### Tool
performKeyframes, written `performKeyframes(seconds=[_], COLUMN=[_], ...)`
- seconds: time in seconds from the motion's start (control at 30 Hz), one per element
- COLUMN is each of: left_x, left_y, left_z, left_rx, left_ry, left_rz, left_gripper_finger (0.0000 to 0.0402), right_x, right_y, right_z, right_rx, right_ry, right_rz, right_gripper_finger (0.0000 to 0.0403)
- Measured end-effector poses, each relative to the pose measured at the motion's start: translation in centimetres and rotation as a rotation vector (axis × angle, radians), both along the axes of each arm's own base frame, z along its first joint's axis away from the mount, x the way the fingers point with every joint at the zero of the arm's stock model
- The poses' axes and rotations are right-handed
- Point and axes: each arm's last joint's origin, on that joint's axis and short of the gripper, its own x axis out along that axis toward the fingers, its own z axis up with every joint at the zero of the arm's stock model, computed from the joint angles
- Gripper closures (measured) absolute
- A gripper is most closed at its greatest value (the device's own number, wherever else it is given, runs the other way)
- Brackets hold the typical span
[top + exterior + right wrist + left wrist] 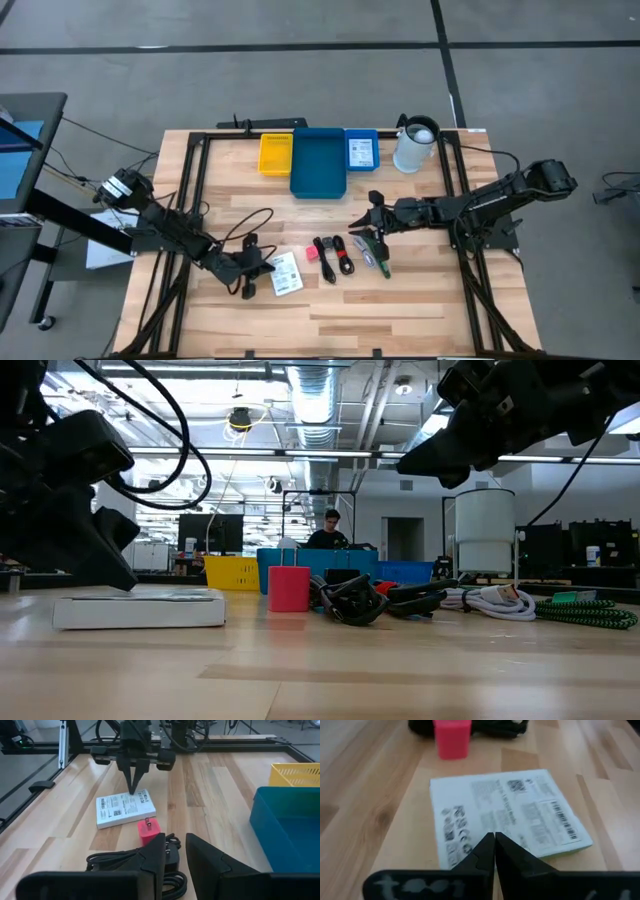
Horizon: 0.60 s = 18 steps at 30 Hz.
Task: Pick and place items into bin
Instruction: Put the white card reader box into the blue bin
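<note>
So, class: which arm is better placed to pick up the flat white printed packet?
Probably the left: its shut tool hangs right over the flat white printed packet; the right tool is over the cables.

Beyond the wooden table, which stands on a grey floor crossed by dark lines, the room shows a ceiling of pipes and ducts, bright lamps, and a person seated far back.

white packet flat | pink cube upright beside | black cables | green braided cable | blue bin
</note>
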Motion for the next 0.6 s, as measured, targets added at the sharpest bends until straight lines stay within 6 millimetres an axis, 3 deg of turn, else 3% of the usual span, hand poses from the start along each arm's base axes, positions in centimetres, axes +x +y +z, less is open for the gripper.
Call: performKeyframes(seconds=[0.23,0.6], left_x=[-0.15,-0.77], left_y=[-1.11,-1.02], left_z=[0.49,-0.12], left_rx=[0.062,0.051], left_ry=[-0.039,0.025], left_rz=[-0.05,0.013], left_gripper_finger=[0.0402,0.0402], right_x=[0.0,0.0], right_y=[0.0,0.0], right_z=[0.0,0.0], right_rx=[0.0,0.0], right_ry=[0.0,0.0], right_rz=[0.0,0.0], right_gripper_finger=[0.0331,0.0331])
